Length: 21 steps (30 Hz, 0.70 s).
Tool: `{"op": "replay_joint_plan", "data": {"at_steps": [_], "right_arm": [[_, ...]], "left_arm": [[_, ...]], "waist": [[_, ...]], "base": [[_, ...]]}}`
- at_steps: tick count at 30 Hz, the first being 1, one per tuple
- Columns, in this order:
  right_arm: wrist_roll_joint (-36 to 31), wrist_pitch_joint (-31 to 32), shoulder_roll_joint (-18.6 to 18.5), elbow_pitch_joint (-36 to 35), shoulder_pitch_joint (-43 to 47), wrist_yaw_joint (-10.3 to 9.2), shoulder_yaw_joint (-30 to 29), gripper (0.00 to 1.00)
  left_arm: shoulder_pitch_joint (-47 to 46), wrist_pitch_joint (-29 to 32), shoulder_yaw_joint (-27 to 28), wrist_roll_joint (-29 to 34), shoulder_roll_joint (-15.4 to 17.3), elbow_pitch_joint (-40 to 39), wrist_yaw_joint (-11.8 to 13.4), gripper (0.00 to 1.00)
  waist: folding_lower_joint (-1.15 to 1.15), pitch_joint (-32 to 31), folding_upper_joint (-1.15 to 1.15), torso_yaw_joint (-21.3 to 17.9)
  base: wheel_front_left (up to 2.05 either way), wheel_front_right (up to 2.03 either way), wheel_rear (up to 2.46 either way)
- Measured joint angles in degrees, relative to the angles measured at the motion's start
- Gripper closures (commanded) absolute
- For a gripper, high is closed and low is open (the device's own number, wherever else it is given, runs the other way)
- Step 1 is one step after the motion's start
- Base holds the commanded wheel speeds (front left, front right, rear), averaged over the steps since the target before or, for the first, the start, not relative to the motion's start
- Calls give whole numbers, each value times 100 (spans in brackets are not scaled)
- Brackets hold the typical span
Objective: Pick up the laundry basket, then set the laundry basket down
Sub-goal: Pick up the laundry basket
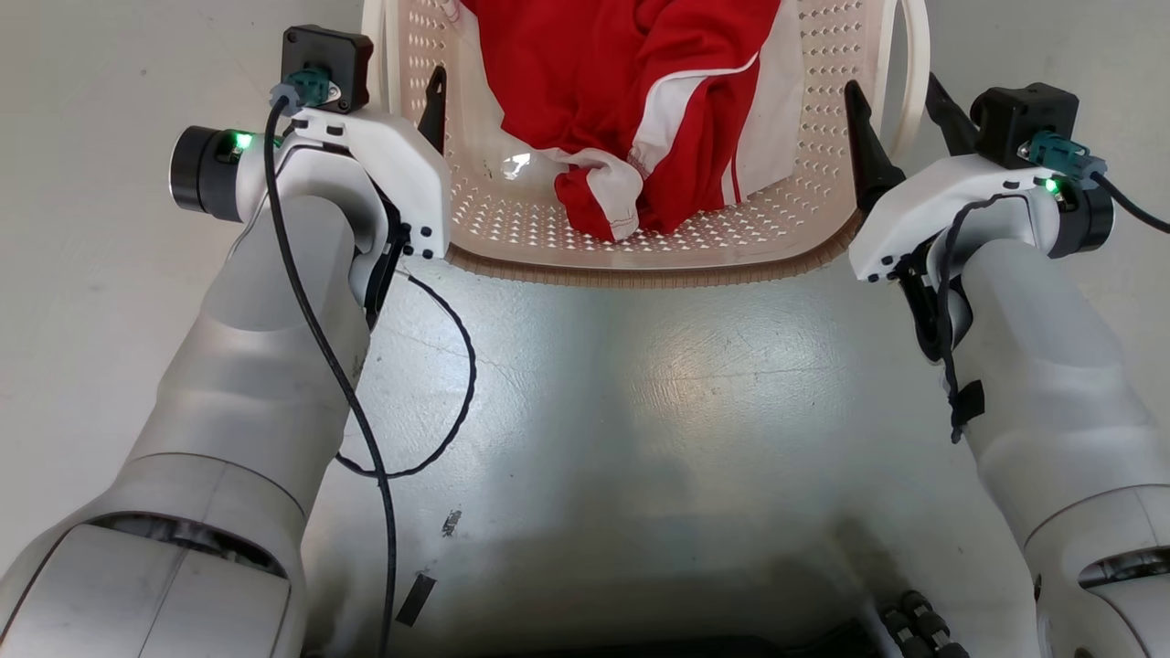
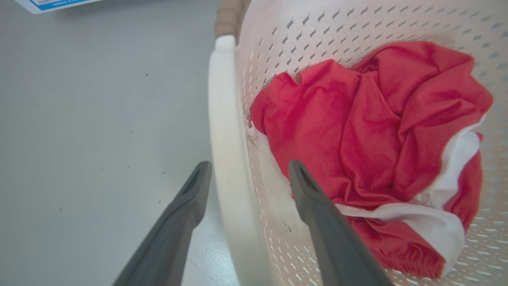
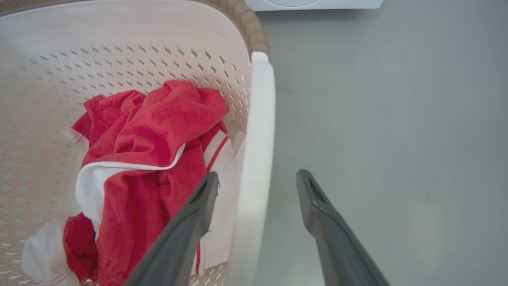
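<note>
A pale grey, glossy floor [image 1: 640,411] with faint scuffs and specks carries the laundry basket [image 1: 640,271], standing directly on it. A small dark strip [image 1: 416,599] lies nearer the robot, and a white appliance's base [image 3: 313,4] stands beyond the basket

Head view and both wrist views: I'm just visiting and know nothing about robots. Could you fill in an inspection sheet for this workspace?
Surface: grey floor, glossy, lightly scuffed.
Job's things: laundry basket, cream with a brown rim, holding a red and white garment.
Clutter: dark strip and small specks on the floor.
Grippers: left gripper open, straddling the left handle; right gripper open, straddling the right handle; contact cannot be told.
Cables: thin black cable loops beside the left arm; right-arm cable leaves the wrist.
Surroundings: white appliance beyond the basket; blue-and-white printed edge.
</note>
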Motion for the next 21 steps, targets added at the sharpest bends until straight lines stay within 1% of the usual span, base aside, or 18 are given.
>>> {"op": "replay_joint_plan", "data": {"at_steps": [15,20,21], "right_arm": [[96,0,-1,60,-92,0,79,0],[98,0,-2,160,-91,0,152,0],[98,0,-2,178,-91,0,178,15]], "left_arm": [[-8,24,-223,-185,1,66,0,0],[-8,22,-299,-335,2,77,0,0],[-8,22,-321,-348,1,77,0,0]], "waist": [[0,19,0,2],[0,5,0,13],[0,5,0,14]], "base": [[0,0,0],[0,0,0],[0,0,0]]}}
